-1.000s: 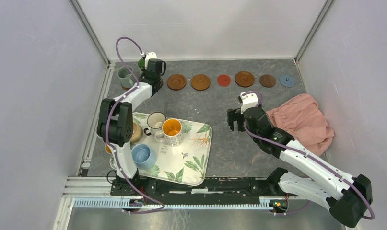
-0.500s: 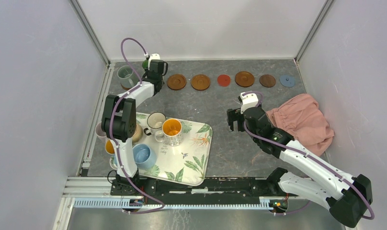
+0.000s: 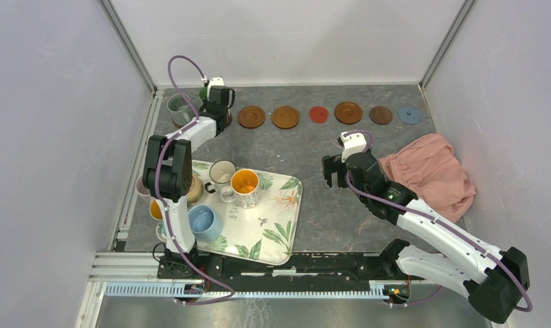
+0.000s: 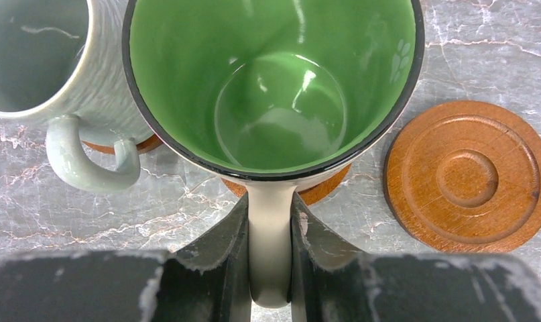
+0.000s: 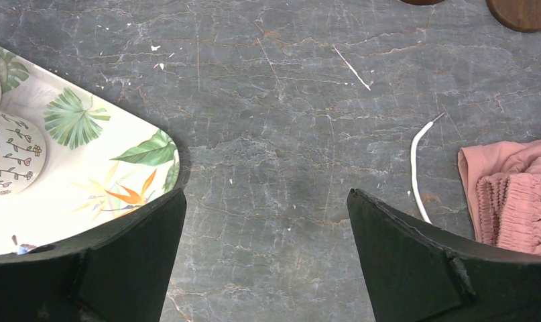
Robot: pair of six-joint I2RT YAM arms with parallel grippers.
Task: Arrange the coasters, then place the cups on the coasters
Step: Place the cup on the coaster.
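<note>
Grey table [image 3: 313,198]; left hand [image 4: 271,221] outstretched, pinching mug [image 4: 274,100] handle.

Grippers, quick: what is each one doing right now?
Left gripper: closed on the handle of the green mug.
Right gripper: open, empty.

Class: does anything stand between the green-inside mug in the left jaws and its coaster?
Nothing visible does. The coaster peeks out directly beneath the green-inside mug; the grey-green mug stands close at its left, not between them.
</note>
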